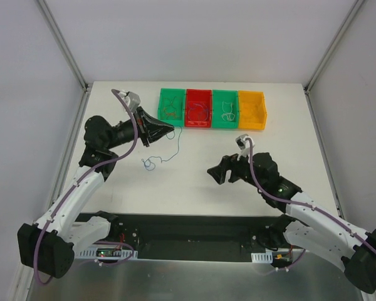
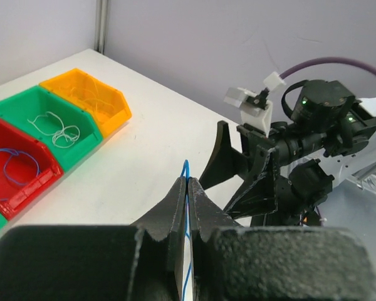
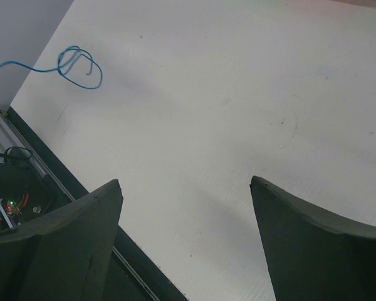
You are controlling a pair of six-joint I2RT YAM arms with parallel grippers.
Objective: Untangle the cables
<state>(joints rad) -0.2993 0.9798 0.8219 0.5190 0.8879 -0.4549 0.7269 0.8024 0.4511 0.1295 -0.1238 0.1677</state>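
Note:
My left gripper (image 1: pixel 170 130) is shut on a blue cable (image 1: pixel 173 145) and holds its end up in front of the bins. The wire hangs down and left to a small curl (image 1: pixel 149 164) lying on the white table. In the left wrist view the blue wire (image 2: pixel 186 167) pokes out above the closed tips of my left gripper (image 2: pixel 188 180). My right gripper (image 1: pixel 212 173) is open and empty, low over the table right of the curl. In the right wrist view my right gripper (image 3: pixel 185 183) shows bare table between its fingers, with the blue curl (image 3: pixel 79 64) at the far upper left.
Four bins stand in a row at the back: green (image 1: pixel 163 110), red (image 1: pixel 198 124), green (image 1: pixel 225 125), orange (image 1: pixel 251 94), each holding thin wires. The left wrist view shows a blue wire in the red bin (image 2: pixel 31 185) and pale wires in the green bin (image 2: pixel 81 147).

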